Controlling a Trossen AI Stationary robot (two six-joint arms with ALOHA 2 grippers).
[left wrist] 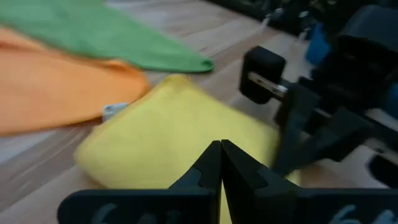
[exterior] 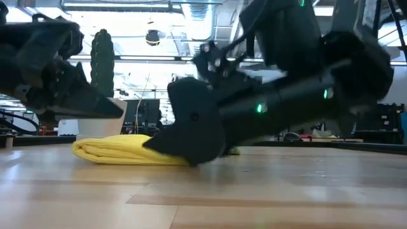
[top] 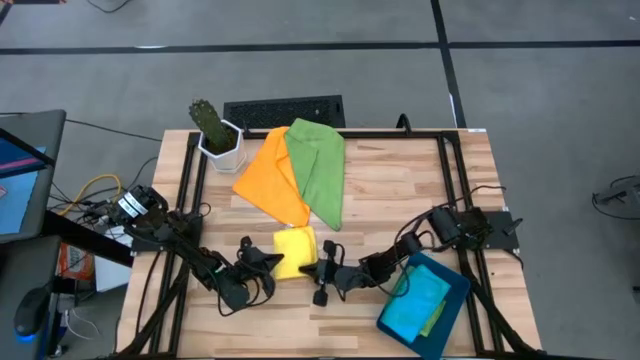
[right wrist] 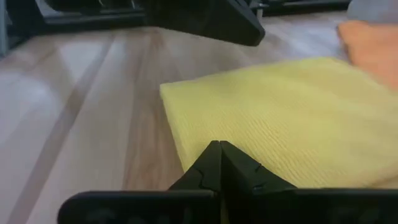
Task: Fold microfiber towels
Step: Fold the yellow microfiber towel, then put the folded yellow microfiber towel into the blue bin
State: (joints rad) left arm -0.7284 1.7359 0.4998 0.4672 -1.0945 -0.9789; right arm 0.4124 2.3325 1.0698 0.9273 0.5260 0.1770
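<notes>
Both arms reach low over the table's (top: 400,190) front middle, the left gripper (top: 272,261) and the right gripper (top: 322,270) flanking the folded yellow towel (top: 295,251), each with its fingers pressed together and gripping nothing, tips just at the towel's edges. The yellow towel lies flat as a compact block; behind it the orange towel (top: 270,175) and a green towel (top: 318,165) lie spread, their long axes running from back to front. A blue towel (top: 415,305) sits in the tray (top: 452,310) at the front right; a small white tag (left wrist: 114,109) on the orange towel is unreadable.
</notes>
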